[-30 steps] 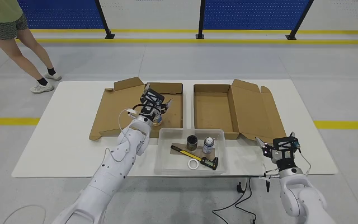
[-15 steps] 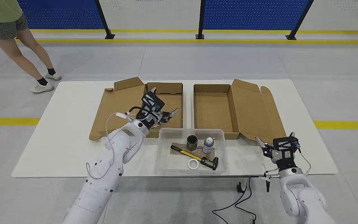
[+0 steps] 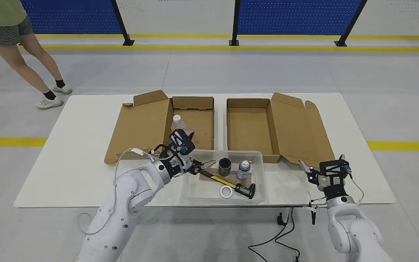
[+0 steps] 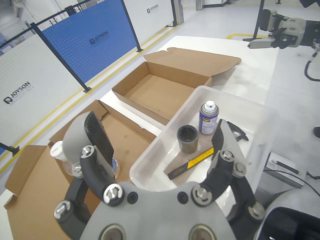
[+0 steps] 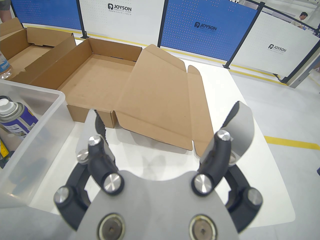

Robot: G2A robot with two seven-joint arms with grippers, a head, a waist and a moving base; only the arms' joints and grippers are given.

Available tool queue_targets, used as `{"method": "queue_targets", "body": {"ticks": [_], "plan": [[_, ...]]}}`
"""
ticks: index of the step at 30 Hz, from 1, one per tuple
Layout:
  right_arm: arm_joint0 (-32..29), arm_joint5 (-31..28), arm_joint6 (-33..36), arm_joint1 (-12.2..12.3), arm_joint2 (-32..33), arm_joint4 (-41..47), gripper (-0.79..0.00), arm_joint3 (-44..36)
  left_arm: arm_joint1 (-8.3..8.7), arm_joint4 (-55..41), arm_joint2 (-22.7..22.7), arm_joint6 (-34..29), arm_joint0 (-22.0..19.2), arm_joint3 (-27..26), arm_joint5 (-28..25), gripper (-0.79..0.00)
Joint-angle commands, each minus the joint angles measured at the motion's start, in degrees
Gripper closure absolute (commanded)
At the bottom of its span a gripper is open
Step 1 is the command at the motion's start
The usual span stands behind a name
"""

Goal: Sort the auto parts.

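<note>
Clear plastic forms the bin (image 4: 240,99) at the near edge of the tabletop (image 3: 72,150), and it holds the parts not yet sorted. A blue-and-white spray can (image 4: 208,118) stands upright in it. Just beside the can is a dark metal sleeve (image 4: 187,138), also on end. A yellow-and-black measuring tool (image 4: 192,162) lies flat along the floor, and a white ring (image 3: 226,192) lies flat near it.

The left gripper (image 4: 157,121) hangs over the bin's left wall with its fingers wide apart and nothing between them. The right gripper (image 5: 166,111) sits off near the tabletop's right corner, well apart from the bin, and its fingers are also spread and hold nothing.

Behind the bin lie two open cartons. The left cardboard box (image 3: 141,131) has a clear bottle (image 3: 177,123) with a white cap standing in it. The right cardboard box (image 3: 249,128) lies open with its flaps folded out.

The sleeve looks dense and rigid, so a grip across its outer wall should hold well. The can is probably light, but its wall is smooth and round, so pinching it at mid-height would keep it from tipping or sliding. The measuring tool is stiff and thin and hugs the floor, which makes it the awkward one. Its narrow edges near the middle seem the best place to take hold. The ring is small, and the fingers could easily nudge it away.
</note>
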Motion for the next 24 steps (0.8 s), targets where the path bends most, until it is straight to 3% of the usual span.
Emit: {"method": "queue_targets", "body": {"ticks": [1,8,24], "plan": [[0.0,0.0,0.0,0.0,0.0,0.0,-0.785,0.0,-0.08,-1.6,0.8,-1.3,0.4,-0.2,0.4,-0.785],[0.0,0.0,0.0,0.0,0.0,0.0,-0.785,0.0,-0.61,-2.2,5.6,-3.9,-0.4,0.8,2.7,-0.785],[0.0,0.0,0.0,0.0,0.0,0.0,-0.785,0.0,-3.23,3.8,18.5,0.3,-8.1,10.5,8.3,-0.785]]}}
